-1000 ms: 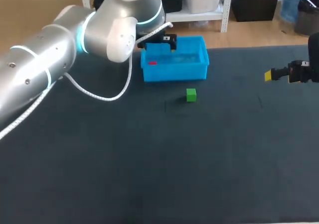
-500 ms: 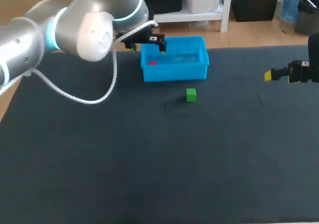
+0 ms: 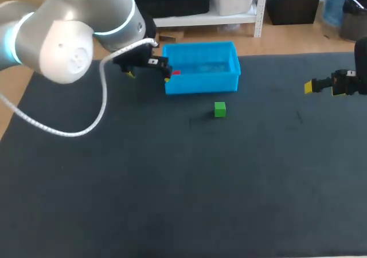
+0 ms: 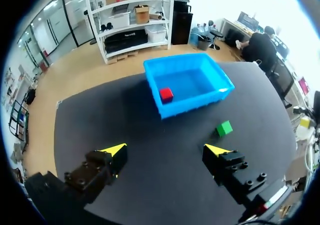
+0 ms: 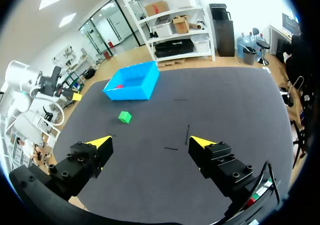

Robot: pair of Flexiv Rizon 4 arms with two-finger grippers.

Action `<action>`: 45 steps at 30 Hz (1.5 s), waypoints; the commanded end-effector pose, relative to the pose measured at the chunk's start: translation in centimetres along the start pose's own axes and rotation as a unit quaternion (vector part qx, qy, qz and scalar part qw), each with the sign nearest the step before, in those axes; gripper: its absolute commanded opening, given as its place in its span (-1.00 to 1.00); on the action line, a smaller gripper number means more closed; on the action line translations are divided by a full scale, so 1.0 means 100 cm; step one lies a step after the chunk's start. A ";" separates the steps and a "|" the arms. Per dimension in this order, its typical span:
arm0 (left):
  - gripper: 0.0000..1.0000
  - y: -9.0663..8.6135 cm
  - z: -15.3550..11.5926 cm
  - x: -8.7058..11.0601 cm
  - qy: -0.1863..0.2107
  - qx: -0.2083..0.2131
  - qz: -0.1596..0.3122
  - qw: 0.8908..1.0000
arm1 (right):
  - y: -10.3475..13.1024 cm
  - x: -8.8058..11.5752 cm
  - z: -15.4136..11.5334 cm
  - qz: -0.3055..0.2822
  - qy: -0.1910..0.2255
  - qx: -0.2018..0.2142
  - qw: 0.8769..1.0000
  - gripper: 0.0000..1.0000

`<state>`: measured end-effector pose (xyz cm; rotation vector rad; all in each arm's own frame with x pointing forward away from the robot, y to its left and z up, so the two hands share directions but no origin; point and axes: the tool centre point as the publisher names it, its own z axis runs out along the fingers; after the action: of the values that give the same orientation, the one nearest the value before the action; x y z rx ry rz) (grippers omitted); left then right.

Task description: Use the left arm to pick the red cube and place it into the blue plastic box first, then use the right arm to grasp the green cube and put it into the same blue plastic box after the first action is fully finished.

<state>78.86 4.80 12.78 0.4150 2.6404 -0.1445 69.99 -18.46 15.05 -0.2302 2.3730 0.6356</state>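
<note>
The red cube point(image 4: 166, 94) lies inside the blue box point(image 3: 203, 83), on its floor close to the left end wall. The left pincer point(image 4: 165, 150) hangs just outside that end of the box, above the black table point(image 3: 172, 200). Its two yellow-tipped fingers stand wide apart with nothing between them. From its wrist, the red cube is ahead of the pincer, roughly in line with the gap between the fingers and well clear of both.

The green cube point(image 3: 219, 109) sits on the table in front of the box, near it but not touching. In the left wrist view it lies ahead of one finger's tip.

The right pincer point(image 5: 151, 141) is out by the table's right edge, well apart from both cubes. It is released too, with its fingers spread and empty. From its wrist, the green cube lies far ahead, on the near side of the box.
</note>
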 end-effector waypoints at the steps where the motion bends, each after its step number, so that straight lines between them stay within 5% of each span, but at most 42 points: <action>1: 1.00 0.011 -0.020 0.034 -0.001 0.015 0.003 1.000 | 0.000 0.000 0.000 0.000 0.000 -0.001 1.000 1.00; 9: 1.00 0.016 -0.019 0.056 0.040 0.011 0.007 0.999 | 0.000 0.000 0.000 0.000 0.000 -0.001 1.000 1.00; 20: 1.00 0.022 -0.021 0.058 0.069 0.030 0.001 0.997 | 0.000 0.000 0.000 0.000 0.000 -0.001 1.000 1.00; 27: 1.00 0.037 -0.031 0.083 0.038 0.073 0.018 0.996 | 0.000 0.000 0.000 0.000 0.000 -0.001 1.000 1.00; 35: 1.00 0.049 -0.048 0.114 -0.013 0.120 0.093 0.988 | 0.000 0.000 0.000 0.000 0.000 -0.001 1.000 1.00; 45: 1.00 0.067 -0.059 0.136 -0.010 0.151 0.116 0.982 | 0.000 0.000 0.000 0.000 0.000 -0.001 1.000 1.00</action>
<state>67.75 14.67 11.56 0.8152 2.5874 -0.3979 69.99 -18.46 15.05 -0.2302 2.3730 0.6356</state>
